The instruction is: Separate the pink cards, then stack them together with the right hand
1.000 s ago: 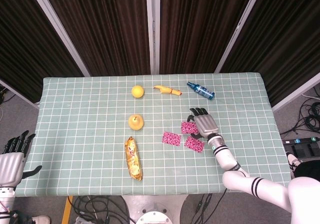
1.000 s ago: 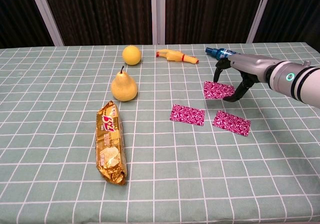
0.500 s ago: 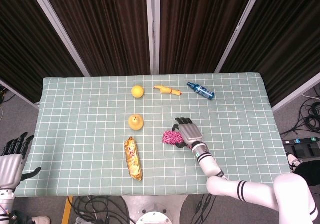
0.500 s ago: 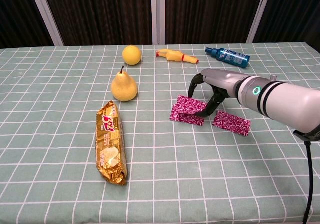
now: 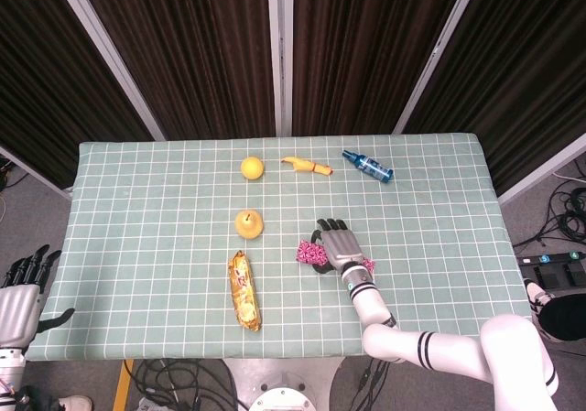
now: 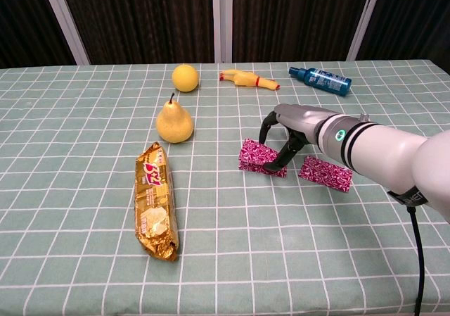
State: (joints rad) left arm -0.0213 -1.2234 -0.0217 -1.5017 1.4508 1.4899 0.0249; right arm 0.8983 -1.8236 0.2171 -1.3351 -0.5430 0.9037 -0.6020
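Note:
Two pink patterned cards (image 6: 252,154) lie overlapped near the table's middle, one on top of the other. In the head view they (image 5: 309,254) peek out from the left of my right hand (image 5: 337,244). My right hand (image 6: 285,127) arches over this pair, and its fingers and thumb pinch the top card. A third pink card (image 6: 325,173) lies flat just to the right, apart from the hand; only its corner (image 5: 368,265) shows from above. By the table's left front corner my left hand (image 5: 20,292) hangs, fingers apart and empty.
A yellow pear (image 6: 174,122) and a gold snack packet (image 6: 156,200) lie left of the cards. A yellow round fruit (image 6: 185,77), a rubber chicken toy (image 6: 246,79) and a blue bottle (image 6: 320,79) sit along the far side of the green checked cloth (image 6: 84,119).
My right hand carried the farthest card leftward and nearer, from well in front of the blue bottle onto the left card. The third card and the left hand stayed put.

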